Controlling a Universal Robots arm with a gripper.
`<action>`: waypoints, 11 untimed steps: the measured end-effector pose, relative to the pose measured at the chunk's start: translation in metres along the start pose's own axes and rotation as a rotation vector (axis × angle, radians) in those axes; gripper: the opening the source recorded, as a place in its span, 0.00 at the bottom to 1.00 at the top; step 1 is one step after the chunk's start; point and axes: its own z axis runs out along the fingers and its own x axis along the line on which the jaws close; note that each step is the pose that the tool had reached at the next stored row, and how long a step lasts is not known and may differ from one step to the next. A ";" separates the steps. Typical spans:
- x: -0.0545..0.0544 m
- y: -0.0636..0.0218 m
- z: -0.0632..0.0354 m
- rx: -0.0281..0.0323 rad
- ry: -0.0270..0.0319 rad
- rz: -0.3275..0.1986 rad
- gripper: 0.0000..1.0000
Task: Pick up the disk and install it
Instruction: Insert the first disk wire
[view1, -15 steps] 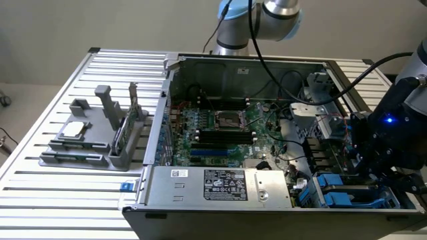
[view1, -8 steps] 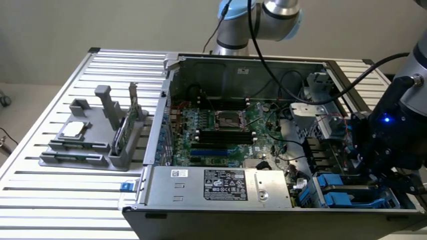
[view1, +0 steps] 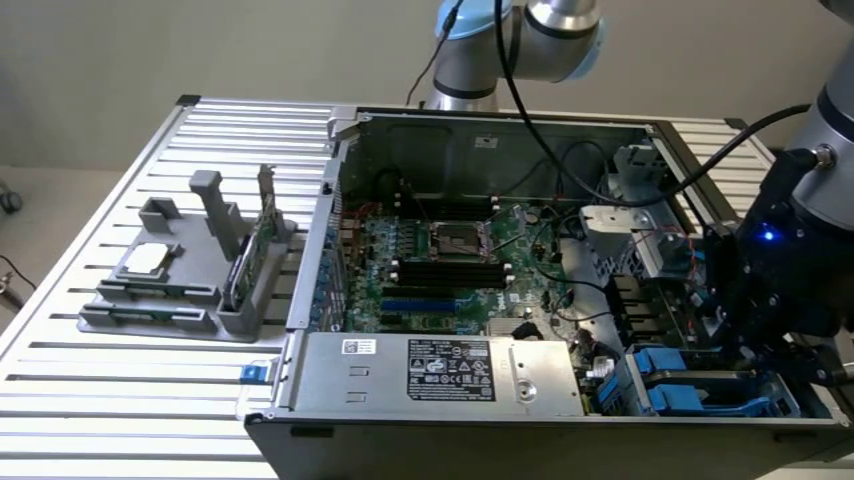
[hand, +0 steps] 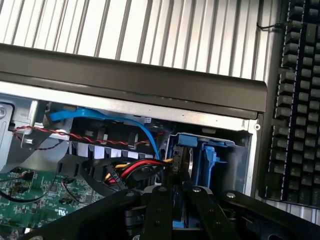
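Note:
My gripper (hand: 175, 200) reaches down into the drive bay at the near corner of the open computer case (view1: 441, 425), on the exterior view's right. Its two black fingers (hand: 156, 210) stand close together, shut on a thin dark edge with blue plastic, which is the disk (hand: 181, 160) held on edge. The disk sits in the blue plastic bay holder (hand: 212, 160), against the case's side wall. From the exterior view, the black gripper body (view1: 767, 340) hangs over the blue bay parts (view1: 681, 385) and hides only one end of the disk.
Red, yellow and black power wires (hand: 135, 170) and a blue data cable (hand: 145, 132) run right beside the fingers. The motherboard (view1: 447, 255) and power supply (view1: 441, 370) fill the case. A grey fixture (view1: 187, 280) stands on the slatted table. A keyboard (hand: 300, 100) lies past the case.

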 end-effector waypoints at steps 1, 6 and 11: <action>0.001 0.0001 0.0001 -0.0017 -0.0009 0.001 0.17; 0.003 0.0003 0.0002 -0.0083 -0.0119 0.012 0.17; 0.004 -0.0011 0.0004 -0.0139 -0.0289 0.020 0.17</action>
